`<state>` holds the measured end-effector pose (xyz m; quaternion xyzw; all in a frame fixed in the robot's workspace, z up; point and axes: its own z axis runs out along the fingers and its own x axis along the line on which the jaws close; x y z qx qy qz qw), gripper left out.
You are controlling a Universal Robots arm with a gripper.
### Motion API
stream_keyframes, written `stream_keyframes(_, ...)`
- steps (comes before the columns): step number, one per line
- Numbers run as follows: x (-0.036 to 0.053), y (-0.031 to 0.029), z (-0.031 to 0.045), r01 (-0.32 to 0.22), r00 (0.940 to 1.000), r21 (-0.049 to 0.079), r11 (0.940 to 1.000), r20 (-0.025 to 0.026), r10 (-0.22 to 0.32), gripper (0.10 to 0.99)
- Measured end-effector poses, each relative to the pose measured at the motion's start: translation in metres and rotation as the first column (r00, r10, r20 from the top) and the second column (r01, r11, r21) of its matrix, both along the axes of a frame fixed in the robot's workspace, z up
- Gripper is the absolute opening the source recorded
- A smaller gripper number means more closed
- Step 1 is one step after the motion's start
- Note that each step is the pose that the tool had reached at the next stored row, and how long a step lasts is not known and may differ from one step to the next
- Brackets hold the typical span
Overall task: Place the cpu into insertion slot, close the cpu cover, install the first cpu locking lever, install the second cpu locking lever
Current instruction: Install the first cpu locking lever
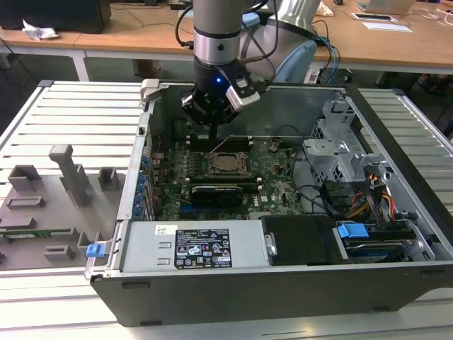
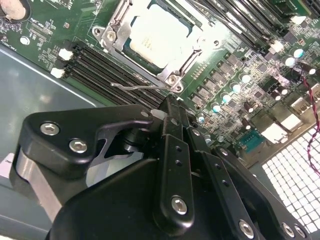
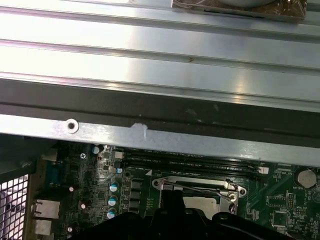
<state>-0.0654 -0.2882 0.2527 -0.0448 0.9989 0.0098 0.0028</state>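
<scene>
With the cpu [image 2: 159, 36] seated in the slot under the lowered cover [image 2: 118, 36], the gripper [image 2: 167, 114] (fingers pressed together, holding nothing) hovers by the lever [image 2: 137, 86], which may spring free if pushed off-line.

We see a robotics lab: an open computer case [image 1: 283, 212] on a slatted aluminium table [image 1: 71, 120], with cluttered wooden desks [image 1: 127, 32] behind.
</scene>
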Motion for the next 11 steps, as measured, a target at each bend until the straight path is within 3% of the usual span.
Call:
stream_keyframes(2,0.0029,-0.0001,-0.0004,0.000,1.0000,0.008,1.0000,-0.0002,0.000,0.106)
stream_keyframes(5,0.0034,-0.0001,-0.0015,-0.001,1.0000,0.041,0.9992,0.0000,0.001,0.106)
stream_keyframes(8,0.0060,-0.0002,-0.0057,0.042,0.9991,0.052,0.9978,-0.0003,-0.042,0.106)
stream_keyframes(11,0.0104,-0.0002,-0.0090,0.036,0.9994,0.053,0.9980,-0.0003,-0.036,0.106)
